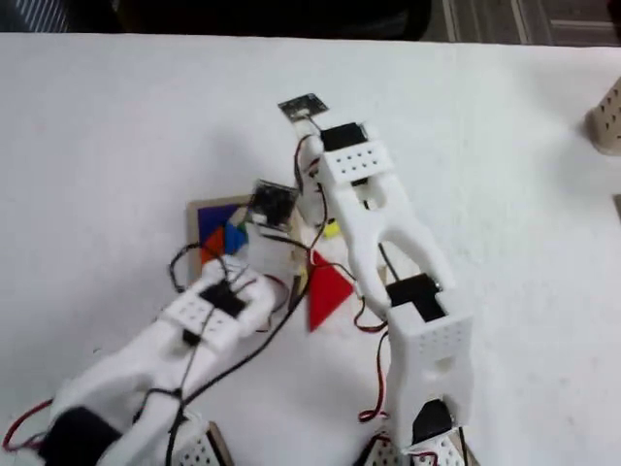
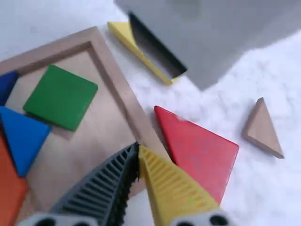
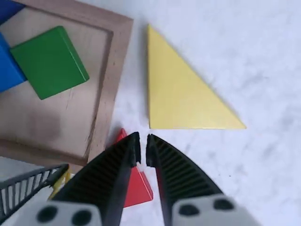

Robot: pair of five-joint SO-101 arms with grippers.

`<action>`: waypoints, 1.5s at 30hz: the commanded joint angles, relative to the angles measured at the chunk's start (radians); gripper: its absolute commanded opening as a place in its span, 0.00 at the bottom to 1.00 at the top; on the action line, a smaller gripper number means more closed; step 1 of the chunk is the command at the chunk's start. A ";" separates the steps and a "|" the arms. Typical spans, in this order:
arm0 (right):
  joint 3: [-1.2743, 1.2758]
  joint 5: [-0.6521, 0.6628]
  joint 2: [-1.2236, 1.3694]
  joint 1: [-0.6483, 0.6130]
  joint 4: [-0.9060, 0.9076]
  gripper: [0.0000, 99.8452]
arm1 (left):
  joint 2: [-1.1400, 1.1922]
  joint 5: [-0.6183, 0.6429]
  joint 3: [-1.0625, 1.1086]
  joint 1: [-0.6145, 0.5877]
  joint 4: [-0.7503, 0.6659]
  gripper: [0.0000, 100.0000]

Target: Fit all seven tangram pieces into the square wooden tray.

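Counting seven pieces. Finding four lying in the square wooden tray [image 2: 109, 70]: one green square [image 2: 61, 96], one blue triangle [image 2: 23, 136], one darker blue piece [image 2: 7, 84] and one orange piece [image 2: 9, 183], the last two running off the frame edge.

Finding three resting outside on the white table [image 2: 282, 94]: one red triangle [image 2: 197, 150] just beside the rim, one yellow triangle [image 3: 181, 94], one plain wooden triangle [image 2: 262, 128].

Noting the left gripper [image 2: 138, 151] hovering over the rim, fingers pressing together on nothing. Noting the right gripper [image 3: 141, 140] hanging over the red corner, showing barely a slit, gripping nothing, its arm covering part of the yellow triangle in the left wrist view.
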 commanded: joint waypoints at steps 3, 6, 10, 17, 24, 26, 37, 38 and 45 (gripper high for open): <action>-0.006 -0.008 -0.073 0.015 -0.013 0.02 | 0.226 0.028 -0.227 -0.064 0.026 0.02; -0.006 -0.008 -0.070 0.012 -0.015 0.02 | 0.318 0.028 -0.327 -0.102 0.083 0.02; -0.006 -0.008 -0.070 0.015 -0.015 0.02 | 0.334 0.028 -0.348 -0.136 0.091 0.02; -0.002 -0.008 -0.070 0.008 -0.015 0.02 | 0.335 0.029 -0.350 -0.168 0.097 0.02; -0.002 -0.008 -0.070 0.008 -0.015 0.02 | 0.334 0.031 -0.348 -0.216 0.100 0.02; -0.002 -0.008 -0.070 0.008 -0.015 0.02 | 0.334 0.031 -0.348 -0.236 0.100 0.02; -0.002 -0.003 -0.070 0.008 -0.015 0.02 | 0.297 0.025 -0.341 -0.249 0.146 0.02; -0.002 -0.003 -0.070 0.008 -0.015 0.02 | 0.272 0.023 -0.336 -0.249 0.163 0.02; -0.002 -0.003 -0.070 0.008 -0.015 0.02 | 0.012 0.023 -0.161 -0.305 0.032 0.02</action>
